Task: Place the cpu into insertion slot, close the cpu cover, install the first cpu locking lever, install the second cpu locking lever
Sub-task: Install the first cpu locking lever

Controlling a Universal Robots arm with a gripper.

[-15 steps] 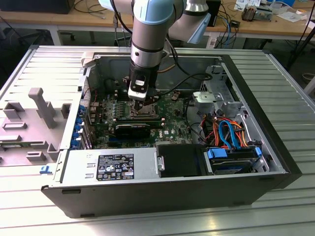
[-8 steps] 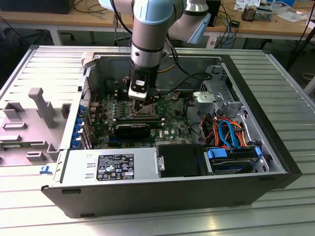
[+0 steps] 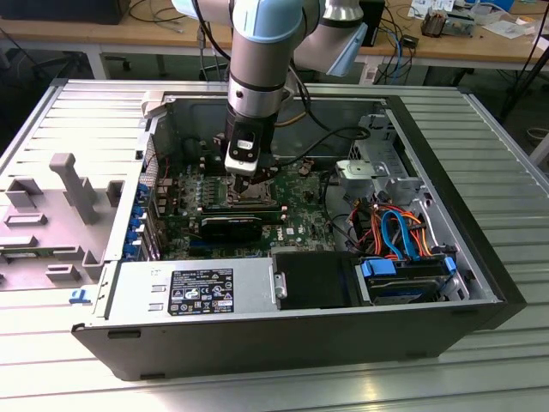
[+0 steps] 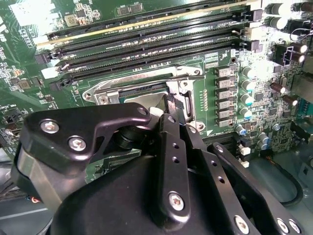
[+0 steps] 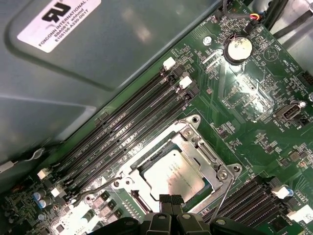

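Second wrist view: the gripper (image 4: 175, 105) body hides part of the cpu cover (image 4: 139, 82). First wrist view: the gripper (image 5: 170, 201), cut off at the picture's edge, overlaps the cpu's (image 5: 172, 174) edge. Exterior view: the arm (image 3: 257, 77) masks the circuit board's (image 3: 300, 184) middle.

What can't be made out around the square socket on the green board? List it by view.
First wrist view: the black gripper covers one corner of the dull silver square cpu.
Second wrist view: the gripper hides part of the silvery metal cover frame.
Exterior view: the grey arm blocks the cpu.
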